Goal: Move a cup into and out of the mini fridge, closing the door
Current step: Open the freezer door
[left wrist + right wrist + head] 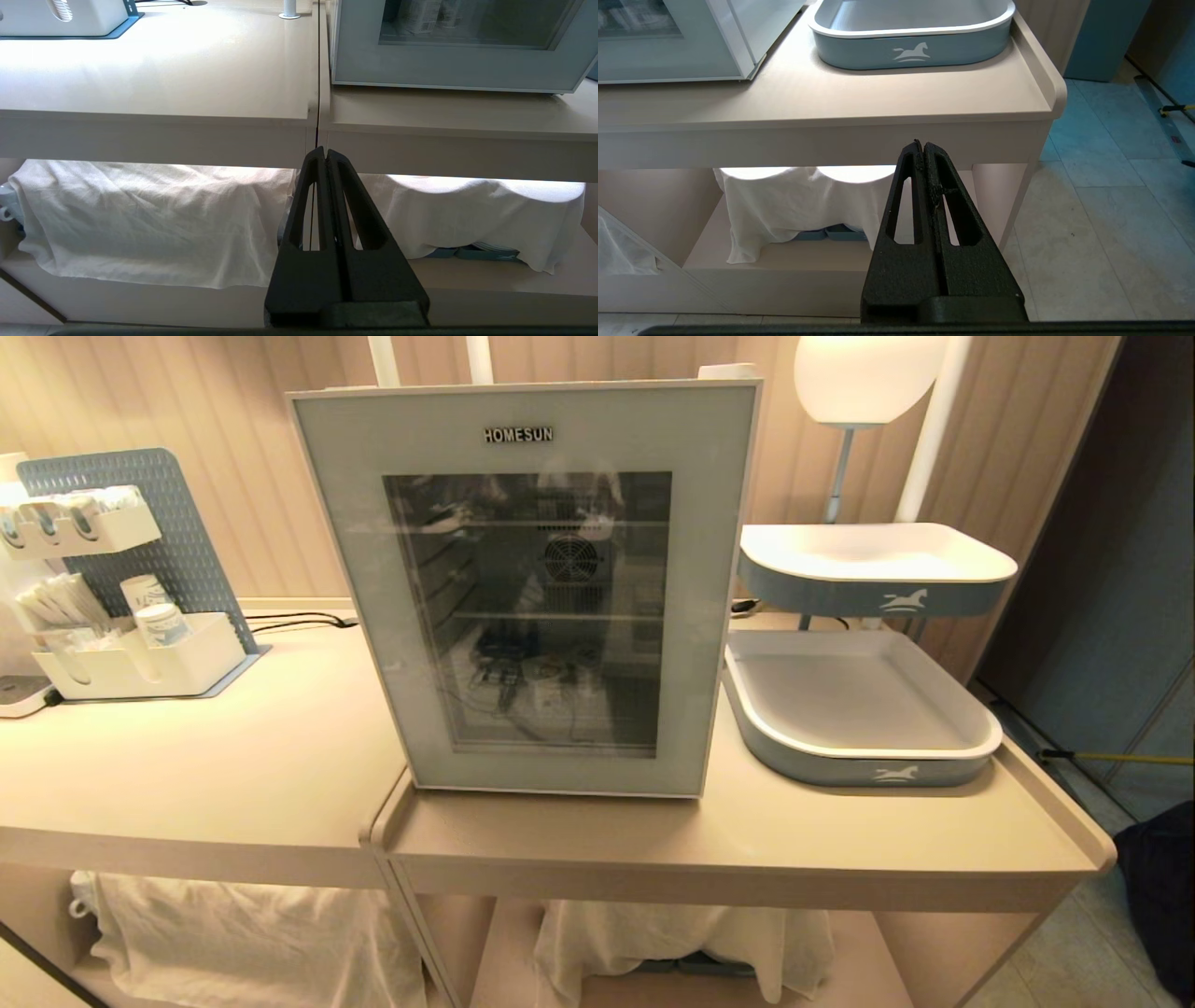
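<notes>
- On the right-hand table (747, 840), in the head view, the mini fridge (537, 588) stands facing the camera with the door (532, 429) closed flat against it; "HOMESUN" lettering sits at the door's top, and wire shelves and a round fan show through the dark glass. No cup can be made out through the glass. Just beside the fridge on its right stands a two-tier tray stand: the lower tray (859, 761) rests on the table and the upper tray (878, 583) sits above it. Well to the fridge's left, on the neighbouring table (187, 765), a pegboard organiser (131, 607) holds small items. Neither arm shows here.
- Below the table edge, in the left wrist view, the left claw (325, 151) is clenched on nothing, pointing at the seam between the two tables. The fridge's door (448, 65) lies above it, and white cloth (140, 219) drapes the shelf under the tables.
- Below the same table's front edge, in the right wrist view, the right claw (923, 144) is clenched and empty. The fridge's corner (738, 42) and the lower tray (915, 49) sit on the table above; tiled floor (1101, 214) lies beside the table.
</notes>
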